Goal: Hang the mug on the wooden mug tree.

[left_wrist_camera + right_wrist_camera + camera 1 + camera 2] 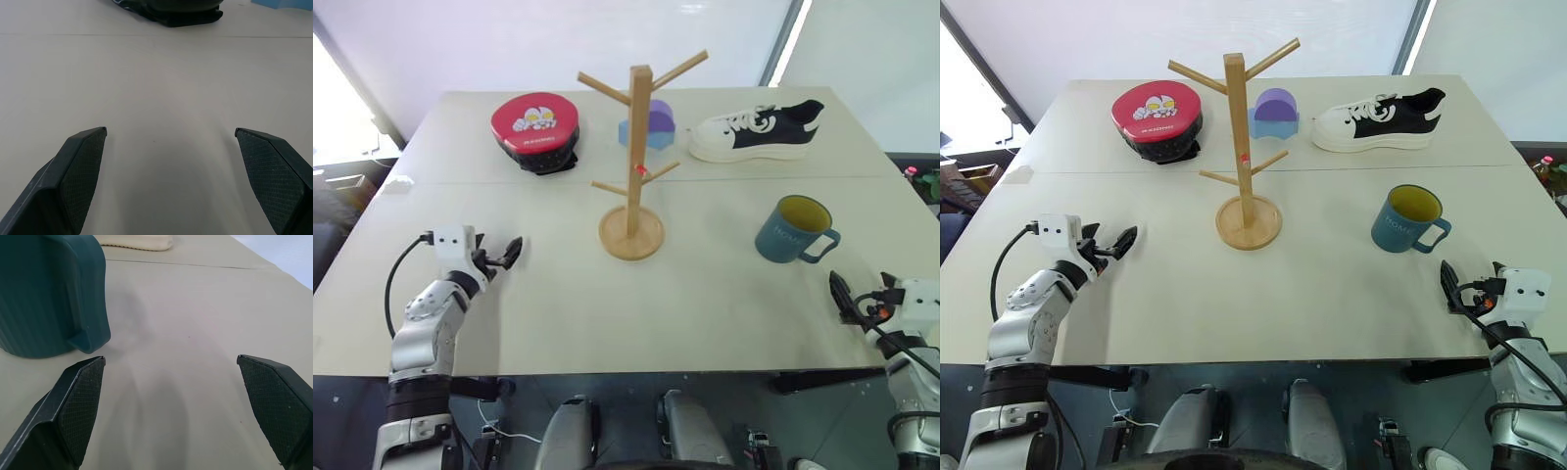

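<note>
Right, teal mug (793, 229) sits upright on tabletop (705, 294), right of wooden mug tree (633, 157), handle toward my right gripper (171, 396); both jaws spread, empty. Likely rigid, glazed-slick, breakable ceramic: I'd pinch the rim wall, leaving the handle free.

Pale beige flat table top (724, 304), uniform, one thin darker seam line across it.
Teal-blue ceramic mug (792, 231): yellow interior, faint pale lettering on side.
Light wooden mug tree (632, 157): natural tan, small red mark on one lower peg.
Round red case (536, 125): white and yellow cartoon figures on top, black underside.
Low sneaker (759, 131): cream-white sole and toe, black upper, white laces.
Small block (651, 124): purple dome over light blue base.
Black gripper fingers (83, 166): fine cross-hatch texture on pads.
</note>
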Robot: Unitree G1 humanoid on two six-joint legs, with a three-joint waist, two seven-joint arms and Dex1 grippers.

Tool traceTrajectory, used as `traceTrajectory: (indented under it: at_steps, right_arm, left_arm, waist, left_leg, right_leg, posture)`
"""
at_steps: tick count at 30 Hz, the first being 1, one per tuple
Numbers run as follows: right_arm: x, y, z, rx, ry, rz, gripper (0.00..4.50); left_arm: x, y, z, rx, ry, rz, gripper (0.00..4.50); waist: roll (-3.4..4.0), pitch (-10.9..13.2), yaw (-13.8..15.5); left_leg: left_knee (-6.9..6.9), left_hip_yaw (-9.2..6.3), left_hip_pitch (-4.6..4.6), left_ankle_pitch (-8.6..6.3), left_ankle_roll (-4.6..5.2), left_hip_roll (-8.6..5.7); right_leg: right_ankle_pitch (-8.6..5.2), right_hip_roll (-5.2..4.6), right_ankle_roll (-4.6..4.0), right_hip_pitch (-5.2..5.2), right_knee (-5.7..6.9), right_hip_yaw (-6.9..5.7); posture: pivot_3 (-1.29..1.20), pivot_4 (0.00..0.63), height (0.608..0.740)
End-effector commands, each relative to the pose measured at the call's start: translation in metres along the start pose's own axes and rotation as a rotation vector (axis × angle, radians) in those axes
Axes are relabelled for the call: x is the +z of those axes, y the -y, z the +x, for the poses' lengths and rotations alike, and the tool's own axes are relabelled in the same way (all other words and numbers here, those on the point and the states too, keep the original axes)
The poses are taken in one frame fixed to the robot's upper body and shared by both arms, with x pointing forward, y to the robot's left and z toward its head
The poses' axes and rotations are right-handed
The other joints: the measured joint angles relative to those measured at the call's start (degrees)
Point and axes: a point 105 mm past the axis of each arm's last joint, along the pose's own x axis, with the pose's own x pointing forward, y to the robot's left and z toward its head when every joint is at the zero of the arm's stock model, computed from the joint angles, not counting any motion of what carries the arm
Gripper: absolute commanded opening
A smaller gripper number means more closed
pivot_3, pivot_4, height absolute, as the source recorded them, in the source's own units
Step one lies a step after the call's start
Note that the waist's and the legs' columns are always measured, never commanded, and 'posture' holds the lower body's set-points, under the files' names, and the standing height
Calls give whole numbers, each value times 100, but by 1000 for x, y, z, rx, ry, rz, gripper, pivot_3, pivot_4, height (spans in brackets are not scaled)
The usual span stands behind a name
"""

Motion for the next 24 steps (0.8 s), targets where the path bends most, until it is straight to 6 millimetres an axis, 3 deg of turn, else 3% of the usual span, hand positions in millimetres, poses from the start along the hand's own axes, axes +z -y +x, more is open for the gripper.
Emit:
traceTrajectory:
  at_steps: [1,8,12,19,24]
  right_arm:
    - [12,7,0,-21,48,-18,4471]
    - [12,7,-1,-26,57,-24,4471]
    - [11,8,-4,-25,57,-25,4471]
    - [12,-5,-8,72,45,-65,4471]
    - [8,-35,-19,225,17,-105,4471]
  left_arm:
    - [15,4,1,-16,40,27,4500]
    - [16,6,1,-35,42,36,4500]
    - [21,23,0,-130,73,71,4500]
    - [23,104,-26,-590,51,109,4500]
    - [20,165,-56,-968,15,157,4500]
  waist:
    - [0,0,1]
    - [0,0,-1]
    - [0,0,-1]
    - [1,0,2]
    - [3,1,-3]
  left_leg:
    - [0,0,0,0,0,0]
    - [0,0,0,0,0,0]
    - [0,1,0,0,0,0]
    - [-1,2,-3,0,0,0]
    - [-3,0,-3,0,0,3]
  right_leg:
    - [0,0,0,0,0,0]
    - [0,0,-1,0,0,0]
    - [-2,0,-4,0,0,0]
    - [-6,-5,-11,0,-5,5]
    - [-9,-5,-15,-1,-6,7]
  posture:
    - [0,150,735]
    - [0,150,735]
    - [0,150,735]
    - [0,150,735]
    - [0,150,735]
